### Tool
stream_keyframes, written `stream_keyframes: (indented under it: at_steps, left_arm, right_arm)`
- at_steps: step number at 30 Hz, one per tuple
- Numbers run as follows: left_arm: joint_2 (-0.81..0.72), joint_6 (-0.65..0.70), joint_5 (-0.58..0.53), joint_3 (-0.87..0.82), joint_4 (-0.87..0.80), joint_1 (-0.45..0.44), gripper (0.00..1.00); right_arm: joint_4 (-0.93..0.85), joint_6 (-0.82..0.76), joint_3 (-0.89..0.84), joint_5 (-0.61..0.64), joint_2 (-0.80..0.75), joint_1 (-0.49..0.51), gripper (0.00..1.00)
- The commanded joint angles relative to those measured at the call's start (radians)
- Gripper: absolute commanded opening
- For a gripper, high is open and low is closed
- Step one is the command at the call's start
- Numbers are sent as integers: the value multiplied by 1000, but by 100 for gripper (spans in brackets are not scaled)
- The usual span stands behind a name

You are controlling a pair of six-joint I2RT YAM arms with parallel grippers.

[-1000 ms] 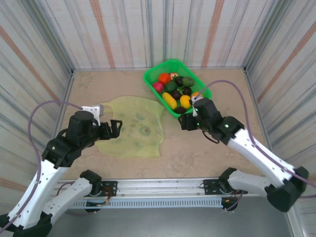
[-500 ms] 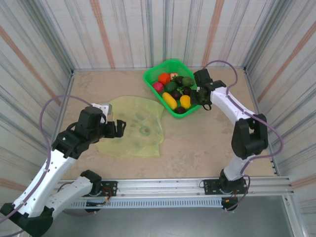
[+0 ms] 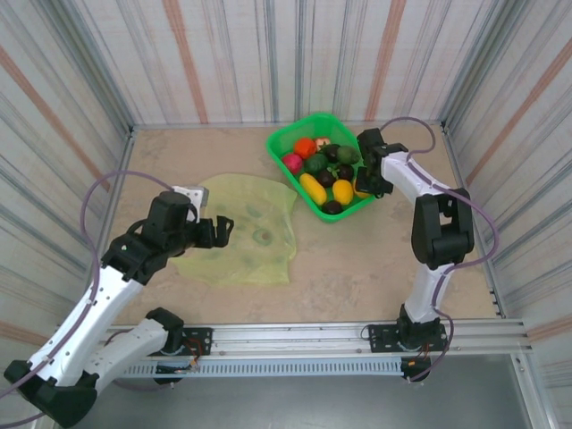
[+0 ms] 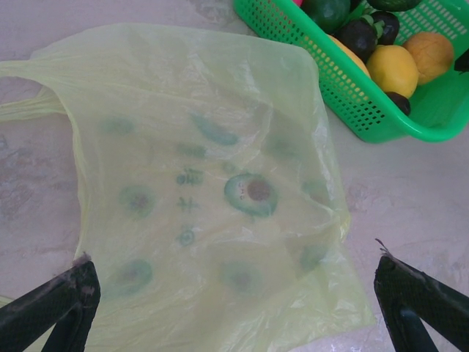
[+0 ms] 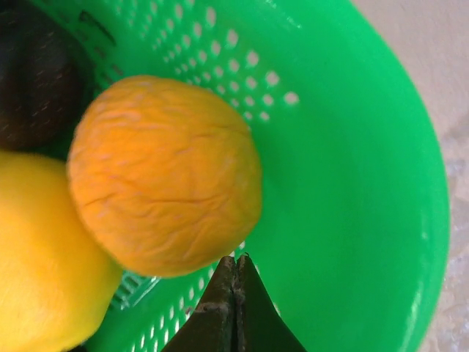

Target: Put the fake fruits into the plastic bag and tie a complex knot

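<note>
Overhead, the plastic bag (image 3: 246, 228) lies flat, left of the basket (image 3: 284, 143) of fake fruits (image 3: 323, 165). Left wrist: my left end effector (image 4: 233, 268) gapes above it, likely to open it. Right wrist: right end effector (image 5: 234, 268) pinched together, empty, just beside an orange fruit (image 5: 165, 176).

Unreadable printed marks on plastic bag (image 4: 198, 147)

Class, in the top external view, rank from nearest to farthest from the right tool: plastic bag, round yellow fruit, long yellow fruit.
1. Round yellow fruit, in the basket beside the right tool.
2. Long yellow fruit, further left in the basket.
3. Plastic bag, flat on the table, leftmost.
</note>
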Motion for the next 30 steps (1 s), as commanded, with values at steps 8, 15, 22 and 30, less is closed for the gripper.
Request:
stream_keyframes:
  at_steps: [8,15,22,30]
  left_arm:
    - [-29,15,-30,-17,12,-2,99]
    - [-66,-23,-69,52,-112,-16,99]
    - [-203,-45,-135,104,-175,-17,98]
    - [-231,-7,-148,153,-202,-22,98]
  right_arm:
    - [-87,256,-400,108,-450,-45,0]
    - [-49,64,-322,47,-656,177,47]
    - [78,7,-208,-170,-447,527,51]
    - [107,-13,-4,-161,-35,571,57]
